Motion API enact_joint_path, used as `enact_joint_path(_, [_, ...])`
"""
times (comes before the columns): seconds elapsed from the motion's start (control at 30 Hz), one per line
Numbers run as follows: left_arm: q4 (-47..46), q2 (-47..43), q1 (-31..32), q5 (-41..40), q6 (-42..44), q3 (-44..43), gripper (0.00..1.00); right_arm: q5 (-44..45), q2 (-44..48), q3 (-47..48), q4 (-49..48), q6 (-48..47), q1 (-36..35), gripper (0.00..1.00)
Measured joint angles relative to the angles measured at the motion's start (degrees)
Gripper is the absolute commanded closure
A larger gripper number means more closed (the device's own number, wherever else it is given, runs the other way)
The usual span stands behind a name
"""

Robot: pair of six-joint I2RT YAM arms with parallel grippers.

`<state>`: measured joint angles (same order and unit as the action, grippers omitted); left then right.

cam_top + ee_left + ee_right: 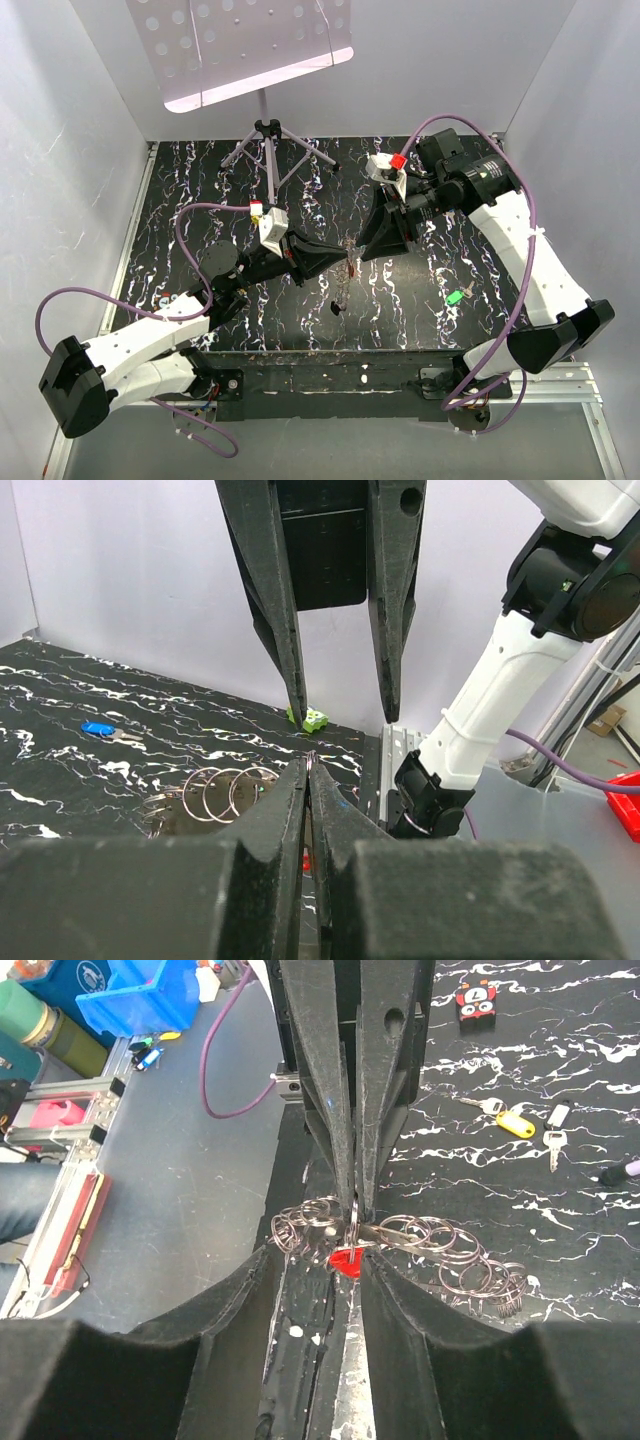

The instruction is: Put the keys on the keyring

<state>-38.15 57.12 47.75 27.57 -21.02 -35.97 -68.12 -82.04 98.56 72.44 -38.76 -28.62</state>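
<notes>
Left gripper (347, 263) holds, right gripper (363, 247) stands open
From above we see them nearly touching, a green key (455, 297) at 4 o'clock; the left wrist shows our left jaws pressed together, the right's spread wide at 12 o'clock, a blue key (100, 729) at 9; the right wrist shows the left nipping the keyring (356, 1218), a red key (347, 1258) at 6.

top external view: fixed high behind the arm bases, looking steeply down on the whole worktop (170, 180). left wrist view: close behind the left gripper (308, 770), facing the right gripper (345, 715) and right edge. right wrist view: equally close, facing back. both share the keyring (225, 793) at worktop centre.
</notes>
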Motion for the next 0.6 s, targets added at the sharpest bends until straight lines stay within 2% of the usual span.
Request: enact_joint_path(0.6, [-1.6, 0.0, 0.0, 0.0, -0.68, 0.0, 1.0, 2.05, -0.07, -4.31, -6.84, 3.63, -2.16, 0.64])
